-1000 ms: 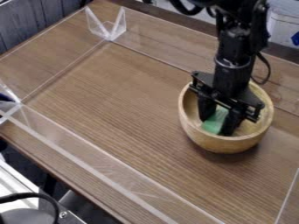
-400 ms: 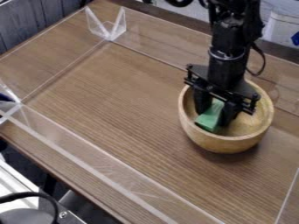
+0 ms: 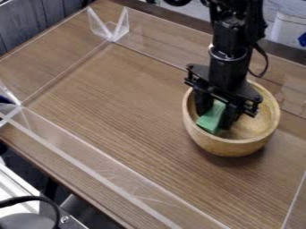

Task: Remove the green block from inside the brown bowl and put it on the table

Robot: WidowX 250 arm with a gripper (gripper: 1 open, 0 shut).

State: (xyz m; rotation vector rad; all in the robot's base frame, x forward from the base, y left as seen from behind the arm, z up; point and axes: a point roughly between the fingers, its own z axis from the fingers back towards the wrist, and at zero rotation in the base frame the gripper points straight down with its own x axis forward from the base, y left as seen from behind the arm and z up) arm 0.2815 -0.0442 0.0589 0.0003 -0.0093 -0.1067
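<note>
The brown bowl (image 3: 245, 136) sits on the table (image 3: 120, 116) at the right. My gripper (image 3: 219, 114) points straight down over the bowl's left half and is shut on the green block (image 3: 213, 119). The block hangs tilted between the black fingers, its lower end just above the bowl's floor. The upper part of the block is hidden by the fingers.
Low clear acrylic walls (image 3: 72, 152) border the tabletop along the left, front and back edges. A clear corner bracket (image 3: 114, 27) stands at the far corner. Bare wood stretches to the left of the bowl.
The gripper has shifted slightly left and up inside the bowl, carrying the green block with it; the block now shows tilted and lifted off the bowl's floor.
</note>
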